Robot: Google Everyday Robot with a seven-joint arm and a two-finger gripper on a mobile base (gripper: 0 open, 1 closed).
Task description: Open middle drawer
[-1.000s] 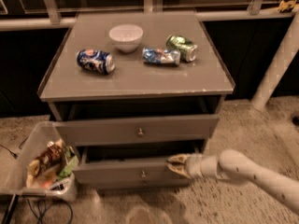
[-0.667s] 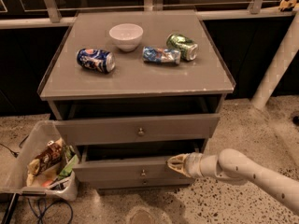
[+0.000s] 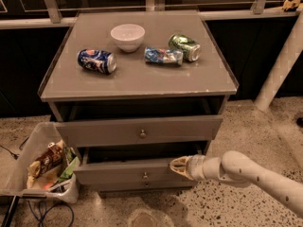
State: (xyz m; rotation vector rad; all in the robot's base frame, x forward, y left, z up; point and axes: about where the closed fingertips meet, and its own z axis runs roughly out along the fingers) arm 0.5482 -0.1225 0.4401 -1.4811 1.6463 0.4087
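The middle drawer is the second grey front of the cabinet, with a small round knob. It stands pulled out a little, with a dark gap above its front. My gripper comes in from the right on a pale arm. It sits at the top edge of this drawer's front, right of the knob. The taller top drawer above is also out a little. The slim lowest front shows just below.
On the cabinet top are a white bowl, a blue can, a crushed can and a green can. A bin of trash stands at the cabinet's left. A white post rises at right.
My gripper has started opening but stayed in place at the drawer's top edge. The drawer fronts have barely moved.
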